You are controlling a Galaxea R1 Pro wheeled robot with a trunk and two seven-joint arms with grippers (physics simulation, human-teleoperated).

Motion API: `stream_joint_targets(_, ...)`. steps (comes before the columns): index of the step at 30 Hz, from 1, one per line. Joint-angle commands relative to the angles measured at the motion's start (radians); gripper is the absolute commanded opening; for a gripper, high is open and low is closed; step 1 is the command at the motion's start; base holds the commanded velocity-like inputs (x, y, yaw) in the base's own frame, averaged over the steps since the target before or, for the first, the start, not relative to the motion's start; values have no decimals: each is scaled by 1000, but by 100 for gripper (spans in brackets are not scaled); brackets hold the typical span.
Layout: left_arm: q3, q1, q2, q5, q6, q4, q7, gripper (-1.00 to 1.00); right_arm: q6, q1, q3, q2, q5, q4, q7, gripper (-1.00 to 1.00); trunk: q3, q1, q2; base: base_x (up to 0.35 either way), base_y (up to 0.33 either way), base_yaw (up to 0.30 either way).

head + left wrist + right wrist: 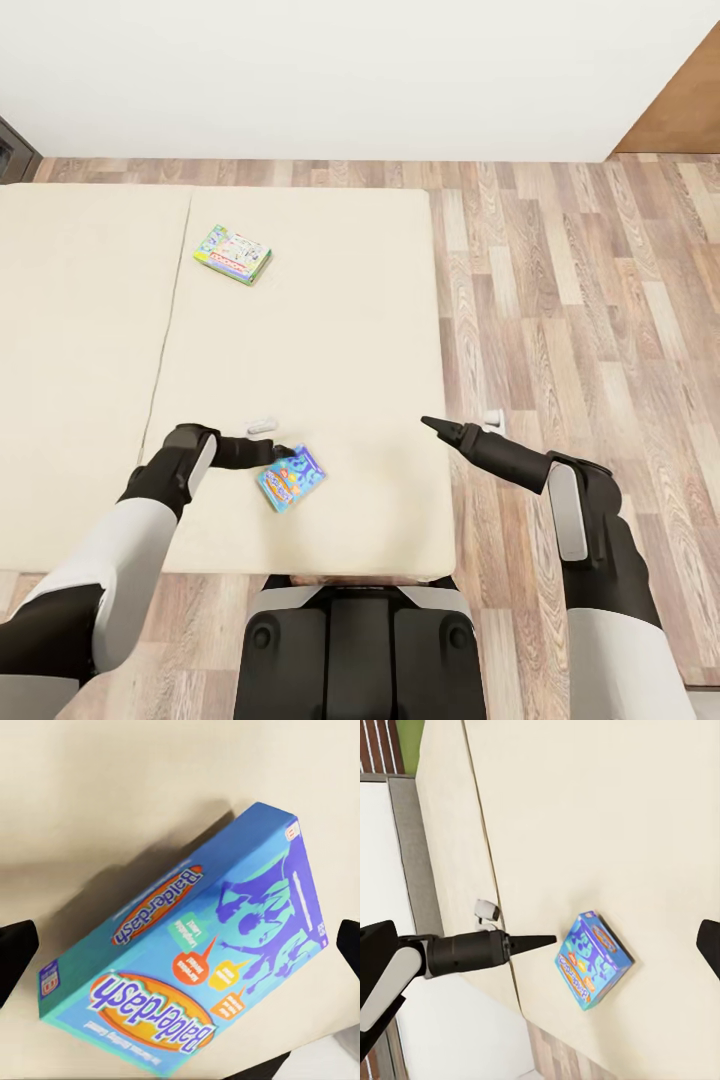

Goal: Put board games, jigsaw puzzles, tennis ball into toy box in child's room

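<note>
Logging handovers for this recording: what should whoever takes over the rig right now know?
Left gripper: at the blue board game near the bed's front edge, fingers either side in its wrist view, not closed on it.
Right gripper: empty, looks open, over the bed's right edge.
Green-edged board game: farther back on the bed.
Done: nothing visibly boxed.
Left: both games here, then the table items.

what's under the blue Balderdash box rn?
The blue game box lies flat on the beige bed, with a shadow along one edge. The left pincer is beside it. Whatever the box's own footprint covers is hidden.
</note>
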Motion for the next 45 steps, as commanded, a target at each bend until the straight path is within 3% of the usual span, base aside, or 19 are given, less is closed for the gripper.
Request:
stream_joint_targets(1, 5, -1, 1, -10, 6, -1, -9, 100, 4, -1, -3, 1, 6, 1, 8, 100, -1, 1, -2, 0, 0, 0)
stream_joint_targets(20, 3, -2, 4, -11, 11, 9, -7, 100, 4, -3, 1, 1, 7, 3, 7, 100, -1, 1, -2, 0, 0, 0)
stream_joint_targets(45, 0, -2, 2, -13, -38, 10, -8, 100, 4, -1, 3, 1, 5, 1, 8, 100, -2, 1, -2, 0, 0, 0)
